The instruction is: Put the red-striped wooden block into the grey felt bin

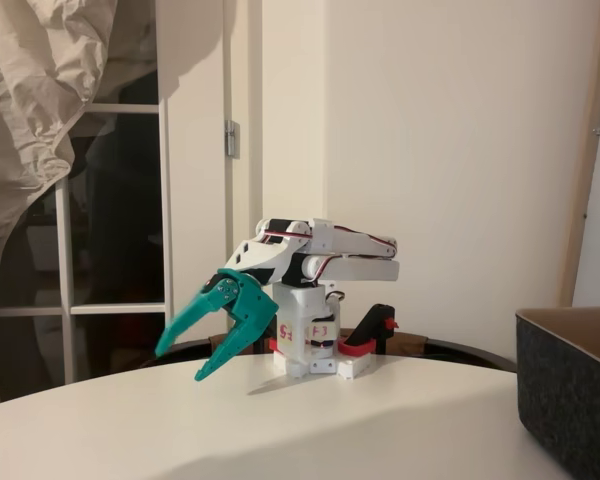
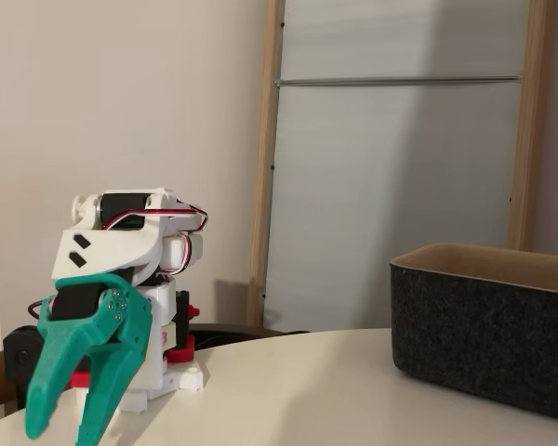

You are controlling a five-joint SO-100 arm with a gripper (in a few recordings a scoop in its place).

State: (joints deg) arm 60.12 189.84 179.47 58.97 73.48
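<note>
Both fixed views, teal pincer (image 1: pixel 183 366) slightly parted, holding nothing, tips above white table (image 1: pixel 280 430), grey felt bin (image 2: pixel 488 325) well apart.

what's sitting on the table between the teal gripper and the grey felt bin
Nothing visible. In both fixed views the stretch of white table between the teal two-finger gripper, fingers slightly apart and empty, and the large dark grey felt bin is bare. The small red-striped wooden block can't be seen from these angles, so its own path can't be judged.

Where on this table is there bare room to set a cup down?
The widest bare patch of the white table lies between the teal end effector and the grey felt bin. It is crowded behind, around the arm base and red-and-black clamp.
</note>
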